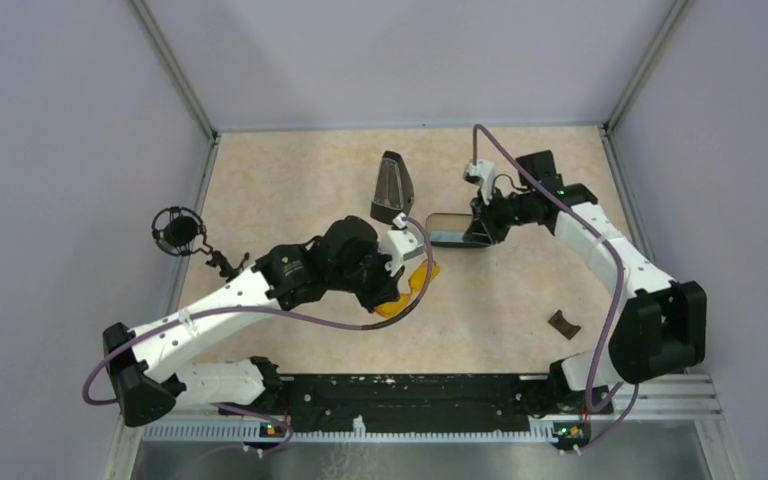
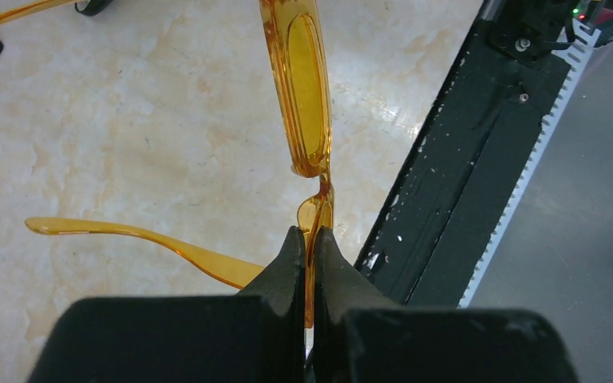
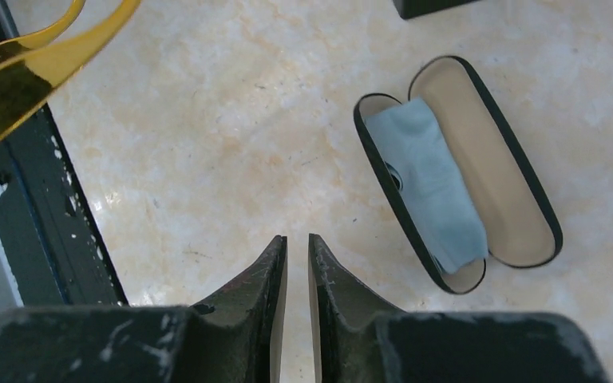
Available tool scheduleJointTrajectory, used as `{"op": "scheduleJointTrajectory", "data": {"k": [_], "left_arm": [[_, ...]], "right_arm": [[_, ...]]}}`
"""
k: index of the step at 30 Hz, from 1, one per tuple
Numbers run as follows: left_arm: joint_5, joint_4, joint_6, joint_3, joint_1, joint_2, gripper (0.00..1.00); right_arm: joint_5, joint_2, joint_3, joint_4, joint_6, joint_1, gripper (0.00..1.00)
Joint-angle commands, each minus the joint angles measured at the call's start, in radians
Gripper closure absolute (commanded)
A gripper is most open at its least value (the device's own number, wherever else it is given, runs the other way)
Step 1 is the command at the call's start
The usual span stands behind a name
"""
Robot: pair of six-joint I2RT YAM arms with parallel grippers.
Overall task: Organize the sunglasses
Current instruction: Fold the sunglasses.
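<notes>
The sunglasses (image 2: 306, 96) have translucent orange-yellow lenses and thin orange arms. My left gripper (image 2: 311, 233) is shut on their frame by the nose bridge and holds them above the table, arms unfolded. In the top view they show under the left wrist (image 1: 407, 292). Part of them shows at the right wrist view's top left (image 3: 16, 80). The black glasses case (image 3: 487, 159) lies open with the light blue cloth (image 3: 431, 183) inside. My right gripper (image 3: 297, 239) hangs empty by the right end of the case, jaws nearly together. It is over the case's end in the top view (image 1: 480, 228).
A black wedge-shaped object (image 1: 391, 187) stands behind the left gripper. A small brown piece (image 1: 563, 323) lies at the front right. A black round device (image 1: 178, 230) sits by the left wall. The black base rail (image 2: 479, 159) runs along the near edge.
</notes>
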State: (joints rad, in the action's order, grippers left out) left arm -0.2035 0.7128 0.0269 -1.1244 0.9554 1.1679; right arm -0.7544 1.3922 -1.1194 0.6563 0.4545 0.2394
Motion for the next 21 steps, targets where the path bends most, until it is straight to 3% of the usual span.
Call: {"op": "scheduleJointTrajectory", "data": {"k": [1,6,12,17,21], "left_arm": [[-0.042,-0.087,-0.019,0.023,0.017,-0.017,1.0],[-0.023,-0.099,-0.038,0.029,0.043,-0.003,1.0],[0.0,-0.153,-0.042,0.035,0.064,-0.028,1.0],[0.016,-0.185,-0.067,0.064,0.066,-0.054,1.0],[-0.013,-0.185,-0.088,0.085,0.067,-0.059,1.0]], "right_arm": [[0.067,0.074,-0.161,0.105,0.05,0.151,0.85],[-0.034,0.128,-0.26,0.246,0.142,0.327,0.86],[-0.145,0.151,-0.235,0.42,0.277,0.5,0.86],[-0.153,0.153,-0.23,0.423,0.289,0.475,0.86],[-0.212,0.149,-0.307,0.42,0.284,0.307,0.86]]}}
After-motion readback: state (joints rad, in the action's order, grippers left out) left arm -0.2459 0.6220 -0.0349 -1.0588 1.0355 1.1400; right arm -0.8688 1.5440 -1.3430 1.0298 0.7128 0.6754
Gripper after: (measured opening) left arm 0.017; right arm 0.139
